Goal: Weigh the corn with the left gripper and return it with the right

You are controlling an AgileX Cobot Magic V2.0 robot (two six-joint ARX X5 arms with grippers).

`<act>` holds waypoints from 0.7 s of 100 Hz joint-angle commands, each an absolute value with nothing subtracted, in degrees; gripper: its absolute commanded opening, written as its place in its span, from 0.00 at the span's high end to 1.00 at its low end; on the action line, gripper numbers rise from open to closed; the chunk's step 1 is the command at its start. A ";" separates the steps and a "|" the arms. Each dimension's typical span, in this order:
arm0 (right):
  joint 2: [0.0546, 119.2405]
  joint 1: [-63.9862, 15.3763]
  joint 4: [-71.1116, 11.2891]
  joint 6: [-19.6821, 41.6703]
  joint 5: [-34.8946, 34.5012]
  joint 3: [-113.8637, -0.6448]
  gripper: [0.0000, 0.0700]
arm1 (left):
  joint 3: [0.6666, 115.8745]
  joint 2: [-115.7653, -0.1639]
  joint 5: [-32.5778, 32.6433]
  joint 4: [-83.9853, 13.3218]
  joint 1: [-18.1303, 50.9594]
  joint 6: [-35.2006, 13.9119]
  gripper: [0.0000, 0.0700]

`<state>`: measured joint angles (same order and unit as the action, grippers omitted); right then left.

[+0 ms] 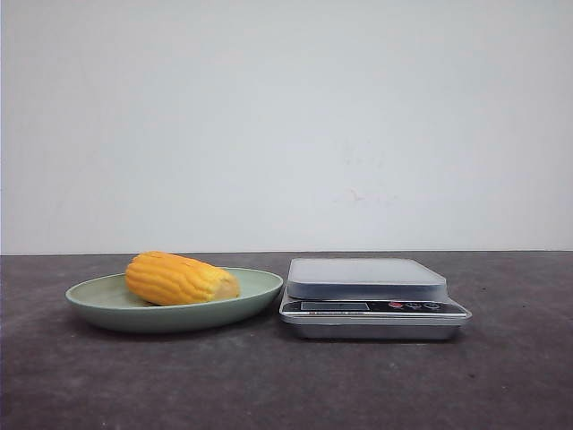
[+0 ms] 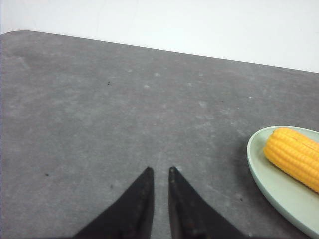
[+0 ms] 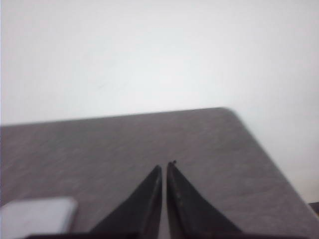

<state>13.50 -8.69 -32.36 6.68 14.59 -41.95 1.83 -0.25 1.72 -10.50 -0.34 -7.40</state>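
Observation:
The corn [image 1: 179, 279], a stubby yellow-orange cob piece, lies on its side in a pale green plate [image 1: 260, 288] left of centre. In the left wrist view the corn [image 2: 295, 157] and the plate [image 2: 279, 194] sit off to one side of my left gripper [image 2: 160, 170]. That gripper hovers over bare table, its fingers drawn together with a narrow slit and nothing between them. My right gripper [image 3: 165, 165] is shut and empty high up on the near side of the table. Neither gripper shows in the front view.
A silver digital kitchen scale [image 1: 367, 278] with an empty platform stands just right of the plate. One corner of the scale [image 3: 37, 214] shows in the right wrist view. The dark grey table [image 1: 286, 385] ends at a white wall behind.

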 commanded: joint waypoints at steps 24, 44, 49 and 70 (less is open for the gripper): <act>4.32 -2.28 -16.14 5.30 12.51 -14.20 0.99 | 0.80 -0.19 1.69 -10.74 -0.36 -6.68 0.98; 3.11 -1.23 -9.85 5.32 6.42 -4.95 0.99 | 0.80 -0.19 1.69 -10.74 -0.36 -6.68 0.98; 2.70 -1.21 -7.84 5.32 5.52 -3.01 0.99 | 0.80 -0.19 1.69 -10.72 -0.36 -6.68 0.98; 0.23 -0.86 -8.64 5.19 5.43 -0.73 0.99 | 0.80 -0.19 1.69 -10.72 -0.36 -6.70 0.98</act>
<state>0.75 -1.06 -8.97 5.76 5.54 -0.80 1.83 -0.25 1.72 -10.50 -0.34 -7.40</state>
